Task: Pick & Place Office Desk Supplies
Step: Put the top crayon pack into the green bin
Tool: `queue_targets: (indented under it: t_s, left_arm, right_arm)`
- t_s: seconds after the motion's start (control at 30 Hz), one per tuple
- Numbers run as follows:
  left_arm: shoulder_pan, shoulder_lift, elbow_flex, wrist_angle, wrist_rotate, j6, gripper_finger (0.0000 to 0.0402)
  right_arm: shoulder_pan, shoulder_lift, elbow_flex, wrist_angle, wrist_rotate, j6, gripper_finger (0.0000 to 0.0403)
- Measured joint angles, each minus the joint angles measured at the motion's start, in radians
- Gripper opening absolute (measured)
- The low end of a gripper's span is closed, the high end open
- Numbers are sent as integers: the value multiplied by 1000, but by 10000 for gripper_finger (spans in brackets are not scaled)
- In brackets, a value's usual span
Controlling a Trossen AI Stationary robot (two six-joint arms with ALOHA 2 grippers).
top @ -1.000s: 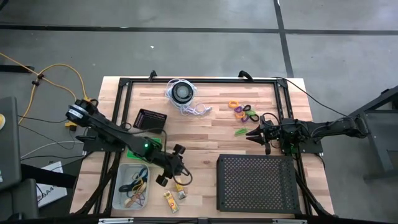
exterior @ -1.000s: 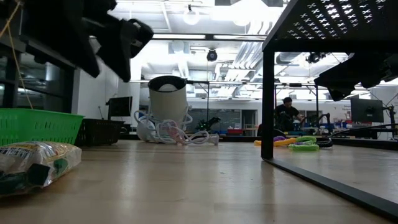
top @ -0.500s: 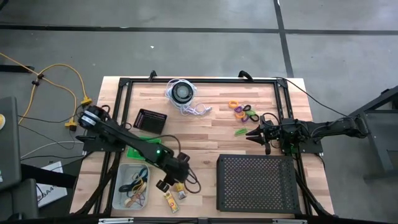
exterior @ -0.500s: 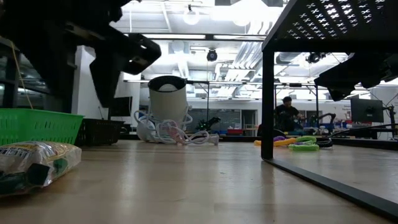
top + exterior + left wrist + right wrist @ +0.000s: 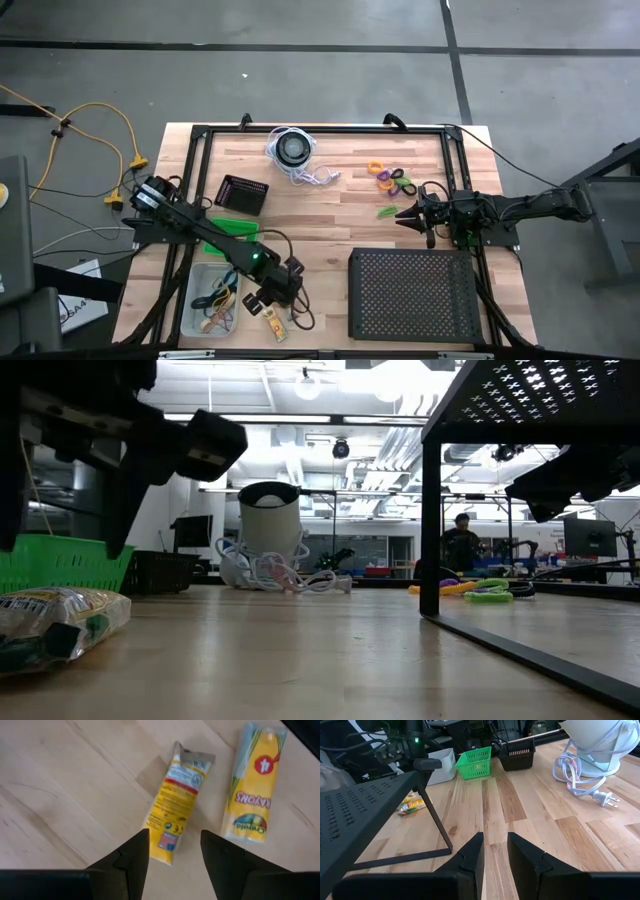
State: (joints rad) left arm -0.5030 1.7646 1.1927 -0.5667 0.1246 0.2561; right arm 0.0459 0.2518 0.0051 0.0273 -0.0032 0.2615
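**Over the two yellow packets at the table's front edge**

The clear bin (image 5: pixel 211 297) at the front left corner holds a tangle of rubber bands (image 5: pixel 218 300), brown, dark and yellow; I cannot count them. Behind it stand a green basket (image 5: pixel 233 228) and a small black basket (image 5: pixel 242 193); what they hold I cannot tell.

Two packets lie side by side on the bare wood just beside the bin: a yellow packet (image 5: pixel 174 805) and a crayon packet (image 5: pixel 254 783), near each other but not touching. Far across the table, a small cluster of colored rings (image 5: pixel 391 180) sits loose, orange, purple, green and dark.

My left gripper (image 5: pixel 174 851) hangs above the yellow packet, fingers apart with its lower end showing between them, holding nothing. My right gripper (image 5: pixel 403 214) waits low near the rings, beside the black perforated tray (image 5: pixel 414 295), its fingers a narrow gap apart and empty.
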Motion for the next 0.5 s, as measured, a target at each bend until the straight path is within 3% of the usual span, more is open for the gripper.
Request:
queue_targets:
  t_s: [0.5]
  left_arm:
    - [3, 8, 0, 12, 4, 1, 171]
  right_arm:
    - [0, 0, 0, 0, 0, 0, 73]
